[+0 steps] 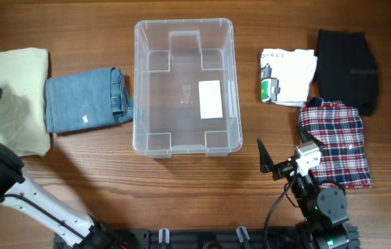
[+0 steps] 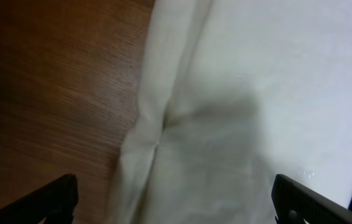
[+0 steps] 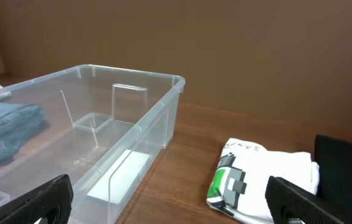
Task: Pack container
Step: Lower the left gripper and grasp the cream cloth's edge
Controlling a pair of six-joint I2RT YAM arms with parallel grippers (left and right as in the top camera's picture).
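Tabletop packing scene, described from the robot's side outward. Nearest, the right hand (image 3: 176, 208) hangs well above the table (image 1: 182, 194), spread wide and holding nothing. It is aimed toward the container and is probably waiting its turn. Just beside it lies a folded plaid shirt (image 1: 337, 142). On the other side, the left hand (image 2: 176, 208), likewise spread and empty, hovers close over a folded cream garment (image 1: 19, 100), apparently lined up to pick it first. Whether it touches the cloth is unclear in the blurred close view. Folded jeans (image 1: 88, 99) lie between that garment and the container. The container (image 1: 137, 83) sits mid-table between the two clothing groups, within reach of both arms, with nothing packed in it yet. Farther off on the right, a white printed T-shirt (image 1: 287, 76) and a black garment (image 1: 347, 69) lie side by side.
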